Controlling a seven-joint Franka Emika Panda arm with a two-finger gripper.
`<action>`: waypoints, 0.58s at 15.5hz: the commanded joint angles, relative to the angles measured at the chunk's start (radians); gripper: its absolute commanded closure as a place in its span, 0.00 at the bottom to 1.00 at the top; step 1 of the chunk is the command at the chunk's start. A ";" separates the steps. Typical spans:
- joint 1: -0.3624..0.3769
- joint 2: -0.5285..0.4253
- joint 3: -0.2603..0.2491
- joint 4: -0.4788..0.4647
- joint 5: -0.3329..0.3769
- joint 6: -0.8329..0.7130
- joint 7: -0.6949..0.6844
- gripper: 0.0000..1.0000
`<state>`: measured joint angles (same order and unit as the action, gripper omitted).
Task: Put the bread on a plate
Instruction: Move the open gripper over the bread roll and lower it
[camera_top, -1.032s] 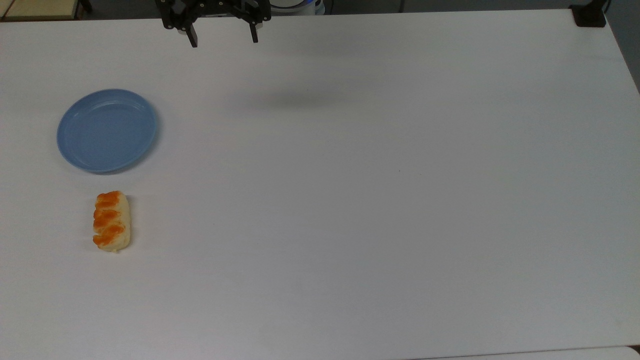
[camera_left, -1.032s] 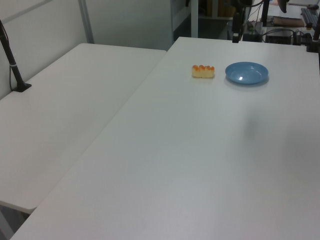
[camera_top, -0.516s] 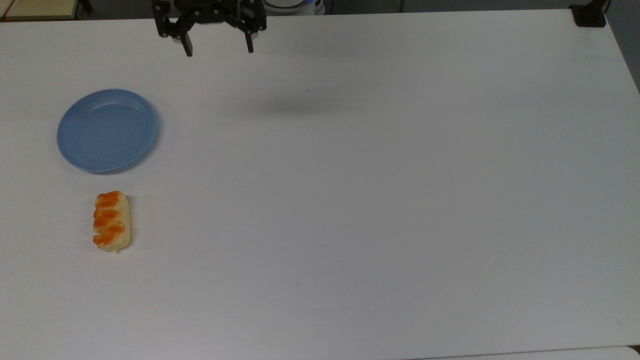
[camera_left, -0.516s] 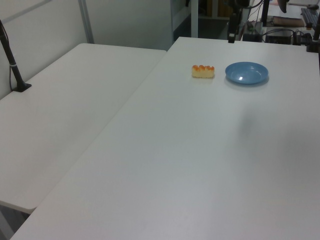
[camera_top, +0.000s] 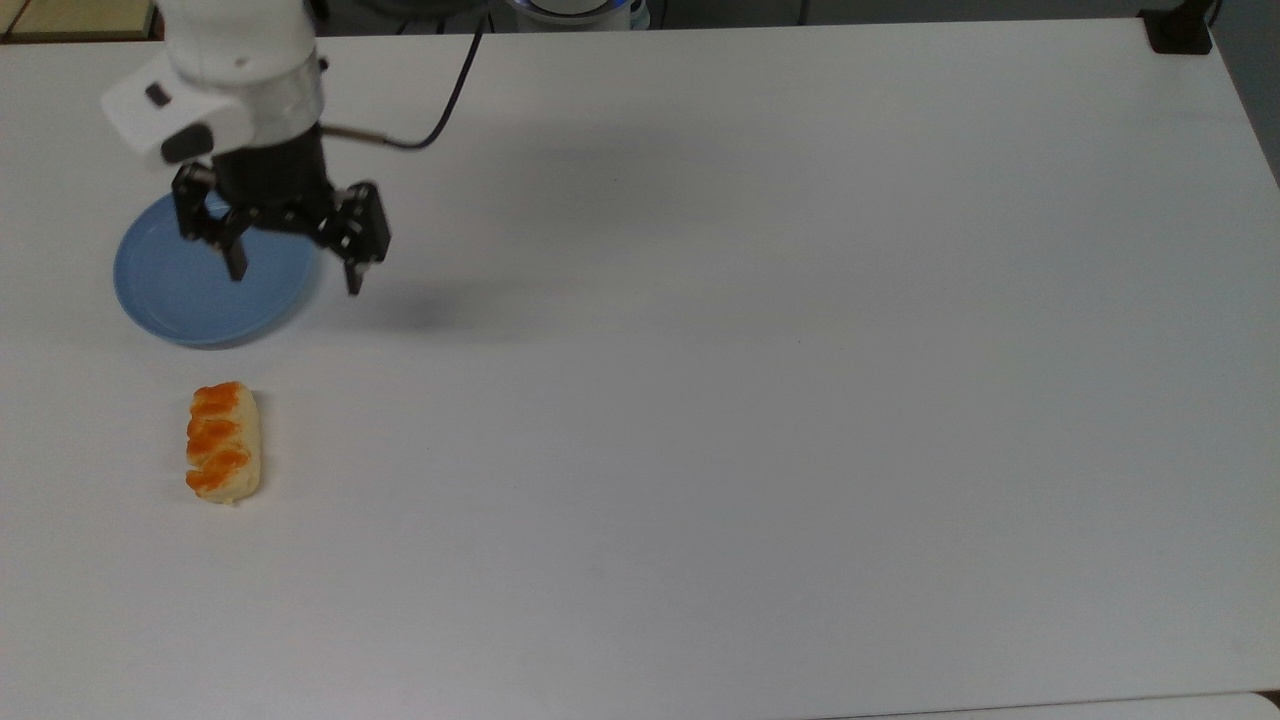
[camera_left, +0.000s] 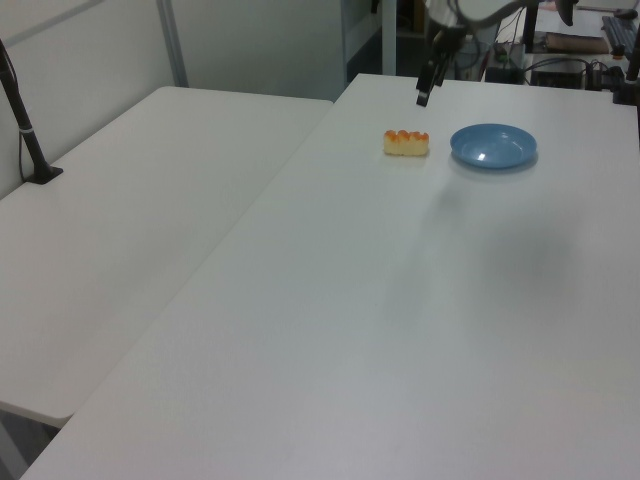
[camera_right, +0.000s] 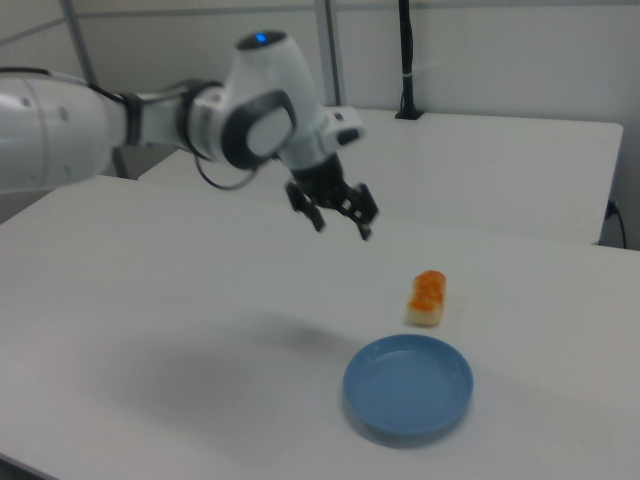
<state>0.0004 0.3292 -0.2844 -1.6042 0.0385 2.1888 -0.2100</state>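
- Bread (camera_top: 223, 442) lies flat on the white worktop (camera_top: 760, 360), well apart from my hand (camera_top: 296, 270) and below it in the top view; its spot matches the earlier pictures.
- My hand is released, its two dark fingers (camera_top: 236, 262) spread wide with nothing between them, the same spread as half a second ago.
- Half a second ago my hand sat at the top view's upper edge, clear of the plate; now it has swung down and toward the top view's left, with the white wrist and a black cable (camera_top: 445, 100) trailing behind it.
- One fingertip now lies over the blue plate (camera_top: 170, 290) in the top view, and the other over the bare worktop just off the plate's rim on the top view's right.
- In the right view my hand (camera_right: 340, 222) hangs in the air above the worktop, with the bread (camera_right: 428, 297) below it and toward the right view's right, and the plate (camera_right: 408, 388) nearer the camera than the bread.
- In the left view one finger (camera_left: 424, 88) points down just above the bread (camera_left: 406, 142), and the plate (camera_left: 493, 146) sits beside the bread on the left view's right.
- Plate and bread are near each other without touching, both unmoved since the earlier pictures.
- My hand's soft shadow has followed it across the worktop, toward the plate's side.
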 joint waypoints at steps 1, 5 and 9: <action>-0.048 0.192 -0.012 0.124 -0.005 0.096 -0.015 0.00; -0.095 0.280 -0.012 0.148 -0.002 0.245 -0.012 0.00; -0.115 0.353 -0.013 0.170 -0.005 0.328 -0.014 0.00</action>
<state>-0.1090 0.6288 -0.2901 -1.4700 0.0385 2.4619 -0.2111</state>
